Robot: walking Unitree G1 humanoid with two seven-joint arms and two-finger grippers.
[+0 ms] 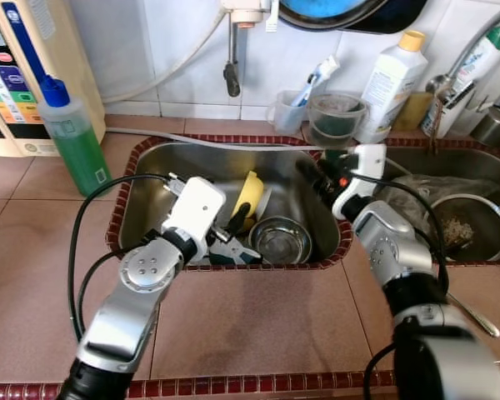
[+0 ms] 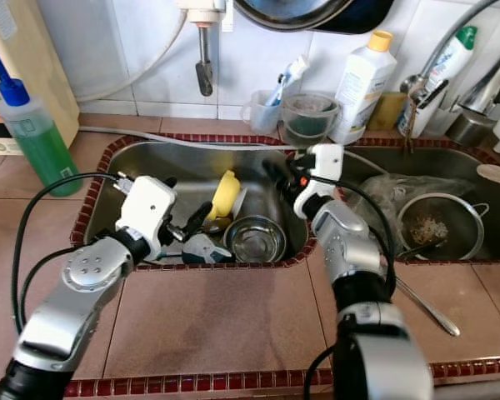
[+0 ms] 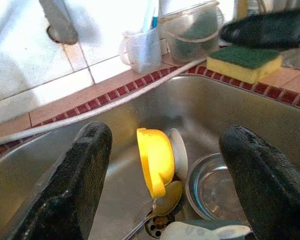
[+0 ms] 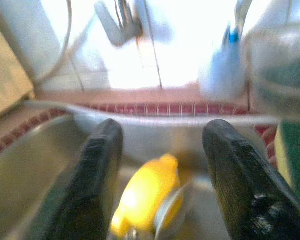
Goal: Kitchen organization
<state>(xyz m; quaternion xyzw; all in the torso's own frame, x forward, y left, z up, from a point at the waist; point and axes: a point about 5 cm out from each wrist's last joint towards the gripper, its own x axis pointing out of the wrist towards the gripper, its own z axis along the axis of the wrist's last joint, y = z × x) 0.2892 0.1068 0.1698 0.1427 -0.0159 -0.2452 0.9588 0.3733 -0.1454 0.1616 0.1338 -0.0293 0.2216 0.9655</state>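
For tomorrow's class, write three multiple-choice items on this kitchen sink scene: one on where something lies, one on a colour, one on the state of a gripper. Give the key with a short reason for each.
1. Where does the steel bowl lie?
A. On the tiled counter in front of the sink
B. Inside the left sink basin
C. On the wall shelf

2. What colour is the liquid in the bottle with the blue cap?
A. Green
B. Red
C. Clear

3. How do the fingers of the left gripper stand?
A. Shut on a spoon
B. Shut on the yellow cup
C. Open, holding nothing

Key:
1 B, the bowl sits on the basin floor beside the yellow cup.
2 A, the bottle on the counter left of the sink shows green liquid.
3 C, the left wrist view shows the two black fingers wide apart with the cup lying beyond the gap between them.
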